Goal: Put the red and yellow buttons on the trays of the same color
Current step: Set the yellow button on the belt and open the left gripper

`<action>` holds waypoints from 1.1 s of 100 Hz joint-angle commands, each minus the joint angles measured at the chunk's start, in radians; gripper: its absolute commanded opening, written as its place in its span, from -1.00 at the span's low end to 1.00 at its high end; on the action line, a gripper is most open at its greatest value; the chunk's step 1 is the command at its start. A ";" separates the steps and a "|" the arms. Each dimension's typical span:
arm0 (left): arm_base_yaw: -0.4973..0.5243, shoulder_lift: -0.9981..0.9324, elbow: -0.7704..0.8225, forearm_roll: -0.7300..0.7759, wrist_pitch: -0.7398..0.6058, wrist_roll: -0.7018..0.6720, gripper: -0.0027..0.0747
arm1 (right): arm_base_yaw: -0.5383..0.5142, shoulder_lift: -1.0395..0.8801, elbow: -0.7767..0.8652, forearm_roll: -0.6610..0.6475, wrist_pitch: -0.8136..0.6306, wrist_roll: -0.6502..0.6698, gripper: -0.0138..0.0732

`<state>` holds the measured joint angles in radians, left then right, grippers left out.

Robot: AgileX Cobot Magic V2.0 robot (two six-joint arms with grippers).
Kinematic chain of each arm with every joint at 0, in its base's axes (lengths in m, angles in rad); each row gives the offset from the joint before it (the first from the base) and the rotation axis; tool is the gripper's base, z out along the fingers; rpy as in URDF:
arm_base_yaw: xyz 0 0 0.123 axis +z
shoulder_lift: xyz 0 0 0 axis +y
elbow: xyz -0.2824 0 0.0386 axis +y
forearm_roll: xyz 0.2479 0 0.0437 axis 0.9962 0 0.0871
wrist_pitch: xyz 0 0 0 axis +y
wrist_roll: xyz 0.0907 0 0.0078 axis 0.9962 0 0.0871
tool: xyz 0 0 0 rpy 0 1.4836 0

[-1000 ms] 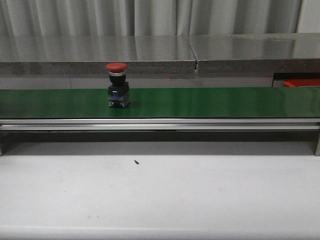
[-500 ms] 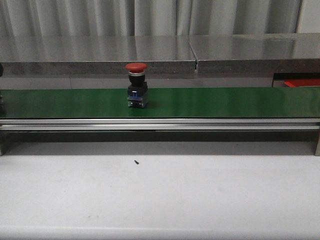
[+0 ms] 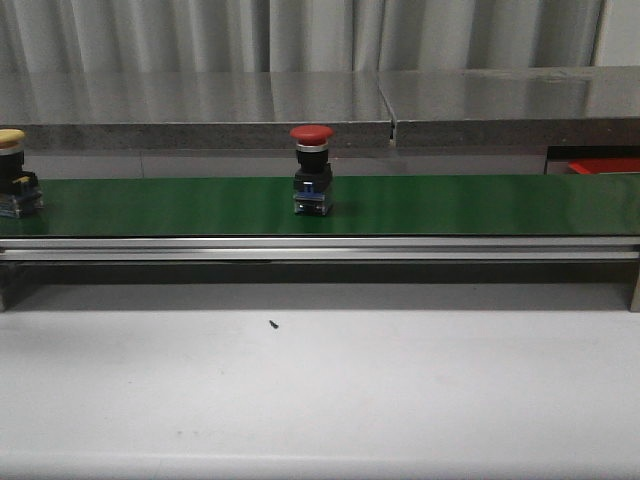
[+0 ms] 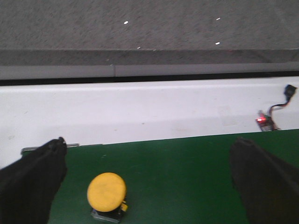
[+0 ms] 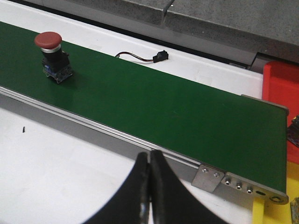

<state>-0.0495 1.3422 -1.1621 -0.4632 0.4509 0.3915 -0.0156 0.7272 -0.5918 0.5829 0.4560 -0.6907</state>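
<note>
1. The red button (image 3: 311,170) stands upright near the middle of the green belt (image 3: 450,205).
2. A yellow button (image 3: 14,186) stands at the belt's far left end, between the left gripper's (image 4: 147,179) wide-spread fingers (image 4: 32,179), untouched.
3. The right gripper (image 5: 149,196) is pressed closed on nothing, over the white table (image 3: 320,390) beside the belt's near rail.
4. The red tray (image 5: 279,86) lies past the belt's right end.

front: low, faces belt (image 3: 450,205) side-on | L wrist: close above | R wrist: oblique, far end
</note>
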 commanded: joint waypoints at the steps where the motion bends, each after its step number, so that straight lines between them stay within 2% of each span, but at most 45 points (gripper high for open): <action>1: -0.043 -0.127 0.048 -0.021 -0.115 0.003 0.75 | 0.002 -0.004 -0.026 0.023 -0.053 -0.007 -0.91; 25: -0.066 -0.402 0.328 -0.023 -0.149 0.003 0.63 | 0.002 -0.004 -0.026 0.023 -0.053 -0.007 -0.91; 46: -0.066 -0.652 0.577 -0.054 -0.187 0.003 0.38 | 0.002 -0.004 -0.026 0.029 -0.053 -0.007 -0.91; 60: -0.066 -0.800 0.696 -0.072 -0.199 0.003 -0.02 | 0.002 -0.004 -0.026 0.029 -0.053 -0.007 -0.91; 81: -0.066 -0.915 0.782 -0.074 -0.199 0.003 -0.97 | 0.002 -0.004 -0.026 0.033 -0.053 -0.007 -0.91; 100: -0.066 -0.918 0.784 -0.074 -0.201 0.003 -0.98 | 0.002 0.000 -0.026 0.038 -0.042 -0.007 -0.89; 105: -0.066 -0.918 0.784 -0.074 -0.201 0.003 -0.98 | 0.002 0.000 -0.030 0.044 -0.021 -0.006 -0.79; 110: -0.066 -0.918 0.784 -0.074 -0.201 0.003 -0.98 | 0.002 0.003 -0.035 0.059 0.008 -0.006 -0.57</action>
<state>-0.1093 0.4212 -0.3492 -0.5147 0.3207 0.3955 -0.0156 0.7272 -0.5903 0.5980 0.4703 -0.6907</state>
